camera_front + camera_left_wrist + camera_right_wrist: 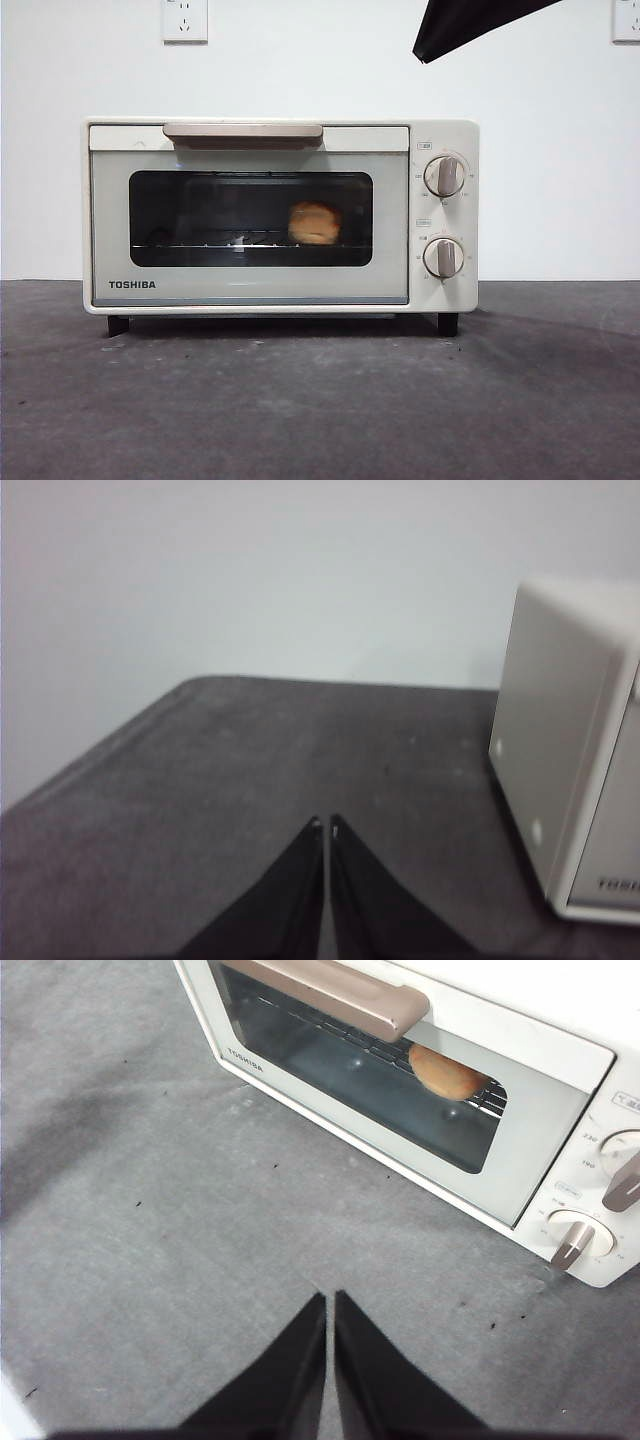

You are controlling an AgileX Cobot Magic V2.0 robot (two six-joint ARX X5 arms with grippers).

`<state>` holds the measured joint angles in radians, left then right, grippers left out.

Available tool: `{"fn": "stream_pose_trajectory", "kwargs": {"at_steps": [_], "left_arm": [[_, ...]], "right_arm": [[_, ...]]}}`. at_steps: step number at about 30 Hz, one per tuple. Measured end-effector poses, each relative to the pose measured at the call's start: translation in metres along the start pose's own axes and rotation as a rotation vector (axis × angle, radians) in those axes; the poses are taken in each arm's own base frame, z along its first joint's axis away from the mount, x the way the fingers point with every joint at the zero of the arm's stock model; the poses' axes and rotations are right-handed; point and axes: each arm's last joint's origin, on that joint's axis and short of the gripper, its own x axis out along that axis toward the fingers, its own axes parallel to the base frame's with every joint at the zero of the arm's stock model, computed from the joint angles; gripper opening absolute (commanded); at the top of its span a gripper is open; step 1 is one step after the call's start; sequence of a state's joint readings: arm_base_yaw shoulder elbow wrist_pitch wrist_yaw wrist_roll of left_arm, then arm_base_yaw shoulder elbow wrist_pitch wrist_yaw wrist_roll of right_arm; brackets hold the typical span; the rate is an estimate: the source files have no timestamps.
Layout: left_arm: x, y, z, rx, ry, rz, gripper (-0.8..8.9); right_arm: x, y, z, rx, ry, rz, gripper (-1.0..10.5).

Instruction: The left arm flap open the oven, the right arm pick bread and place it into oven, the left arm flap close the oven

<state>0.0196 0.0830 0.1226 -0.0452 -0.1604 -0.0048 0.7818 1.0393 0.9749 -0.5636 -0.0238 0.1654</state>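
Both claws pressed together, empty: left gripper beside cream-white boxy oven, right gripper near its front. Door was closed, golden-orange bread on the rack inside.

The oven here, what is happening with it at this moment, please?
Nothing is being handled right now. The oven stands on the dark table with its door closed, and the bread lies on the rack inside, visible through the glass. The left gripper is beside the oven, jaws shut and empty. The right gripper is in front of the oven door, jaws also shut and empty. Judging by this, the task looks finished.
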Motion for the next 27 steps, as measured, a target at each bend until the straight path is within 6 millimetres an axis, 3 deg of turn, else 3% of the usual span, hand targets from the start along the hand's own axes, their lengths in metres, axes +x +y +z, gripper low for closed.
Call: {"fn": "stream_pose_trajectory", "kwargs": {"at_steps": [8,13,27], "left_arm": [[0.001,-0.002,-0.025,0.016,0.031,-0.068,0.20],[0.000,-0.005,-0.025,0.034,0.013,-0.191,0.20],[-0.002,-0.006,-0.037,0.049,0.139,-0.212,0.20]], "right_arm": [[0.000,0.000,0.000,0.000,0.000,0.000,0.1],[0.000,0.000,0.000,0.000,0.000,0.000,0.1],[0.000,0.000,0.000,0.000,0.000,0.000,0.1]]}}
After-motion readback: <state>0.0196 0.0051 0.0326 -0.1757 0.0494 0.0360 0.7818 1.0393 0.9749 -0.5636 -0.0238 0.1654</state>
